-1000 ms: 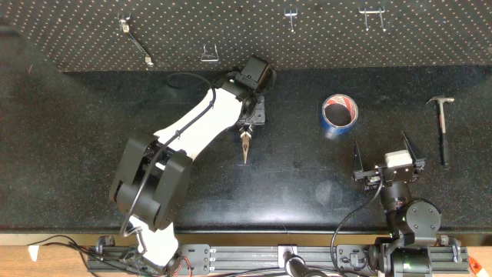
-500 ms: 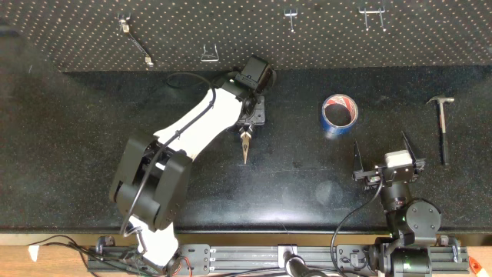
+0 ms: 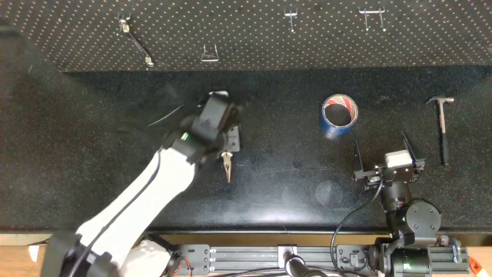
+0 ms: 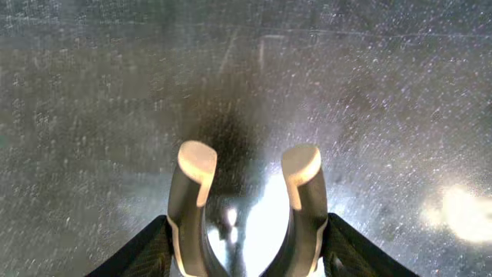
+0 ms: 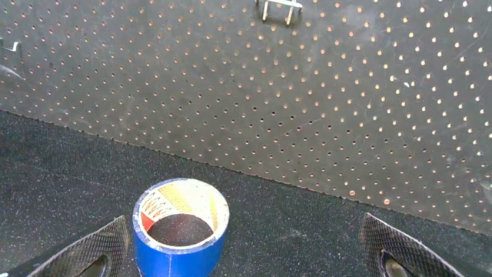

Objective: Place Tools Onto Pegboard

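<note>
Left arm had drawn back from the pegboard (image 3: 246, 31) toward its own base since the earlier frames, and the pliers (image 3: 227, 165) came with it.

- Pegboard ran along the far edge of the table (image 3: 92, 154). A wrench (image 3: 137, 42) already hung at its left end, with an empty hook (image 3: 209, 54) just beside it.
- Left hand (image 3: 228, 142) was closed on the pliers' handles and sat over bare table.
- Pliers' long axis ran near enough straight toward and away from the board, with the nose pointing back at the bases.
- Empty hook lay almost directly ahead of the left hand — the nearer hand by far. Judged the next move to be a carry forward, with the handles leading.
- Right hand (image 3: 382, 146) was spread open and parked near its base, facing the tape roll (image 5: 181, 223).
</note>
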You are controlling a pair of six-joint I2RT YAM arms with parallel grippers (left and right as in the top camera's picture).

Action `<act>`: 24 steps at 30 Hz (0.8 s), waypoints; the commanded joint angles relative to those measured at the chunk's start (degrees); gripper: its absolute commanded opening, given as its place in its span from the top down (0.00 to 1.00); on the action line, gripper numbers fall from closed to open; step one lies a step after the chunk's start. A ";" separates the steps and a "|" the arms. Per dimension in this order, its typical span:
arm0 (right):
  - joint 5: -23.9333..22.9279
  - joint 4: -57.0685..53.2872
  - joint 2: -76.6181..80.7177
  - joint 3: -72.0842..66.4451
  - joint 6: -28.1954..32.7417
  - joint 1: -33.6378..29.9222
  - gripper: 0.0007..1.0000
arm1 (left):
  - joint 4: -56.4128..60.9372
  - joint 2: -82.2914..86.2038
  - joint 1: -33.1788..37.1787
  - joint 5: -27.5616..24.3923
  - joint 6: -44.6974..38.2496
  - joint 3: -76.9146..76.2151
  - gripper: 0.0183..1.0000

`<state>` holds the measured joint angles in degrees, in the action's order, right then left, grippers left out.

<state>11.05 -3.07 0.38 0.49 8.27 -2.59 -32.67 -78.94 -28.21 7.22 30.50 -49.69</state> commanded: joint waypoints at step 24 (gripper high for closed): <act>-0.09 -0.35 -0.33 -0.17 0.42 -0.17 0.02 | 83.54 -5.97 9.51 14.64 -28.24 6.49 0.99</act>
<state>11.03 -3.09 0.40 0.49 8.27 -2.59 49.06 -83.44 -18.90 21.63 3.25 -42.15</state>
